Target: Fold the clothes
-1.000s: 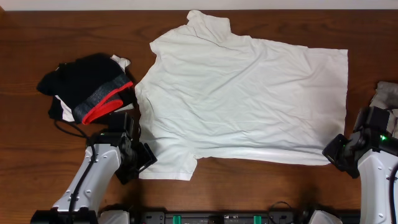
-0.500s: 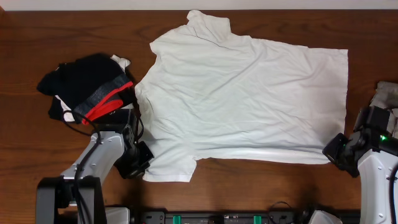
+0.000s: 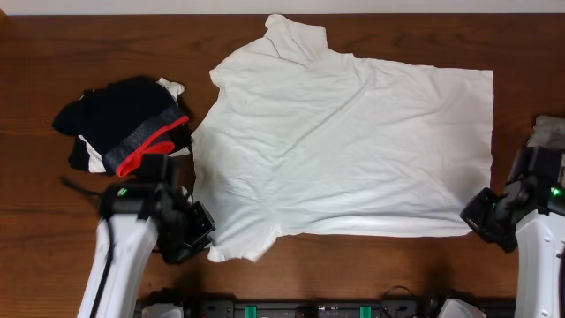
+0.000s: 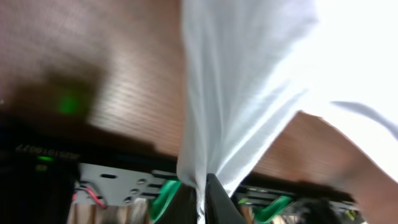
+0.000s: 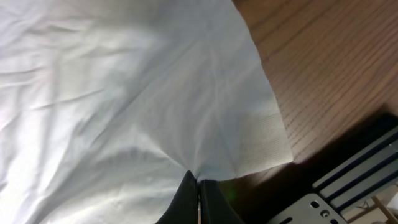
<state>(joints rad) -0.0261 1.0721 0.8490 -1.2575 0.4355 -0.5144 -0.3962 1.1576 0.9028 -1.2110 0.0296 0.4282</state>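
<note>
- Shirt [image 3: 344, 141], big and white, lies spread out on the brown desk [image 3: 53, 221]. It fills the space between the two claws.
- The left claw [image 3: 205, 238] is clenched on the shirt. It pinches the sleeve on the side nearest the robot, right at that sleeve's outer edge.
- In the left wrist view the left claw [image 4: 202, 200] has its two fingers pressed together on the cloth. The shirt [image 4: 242, 93] runs away from the tips in a tight, bunched strip and gets wider farther off. This view is blurry.
- The right claw [image 3: 484, 217] is clenched on the shirt too. It holds the bottom hem at the corner nearest the robot.
- In the right wrist view the right claw [image 5: 198, 198] nips a small bit of cloth. Little folds in the shirt [image 5: 112, 81] fan out from the tips. The very corner of the hem hangs in the air just to the right of this claw.
- The rest of the shirt stretches away from both claws, toward the far side of the desk. The other sleeve is well apart from the left claw, at the far edge.
- Black clothes [image 3: 119, 115] with a red and grey band sit in a pile just past the left claw, a little to its left, beside the shirt's neck end.
- A grey cloth [image 3: 549, 129] peeks out past the right claw, at the edge of the picture.
</note>
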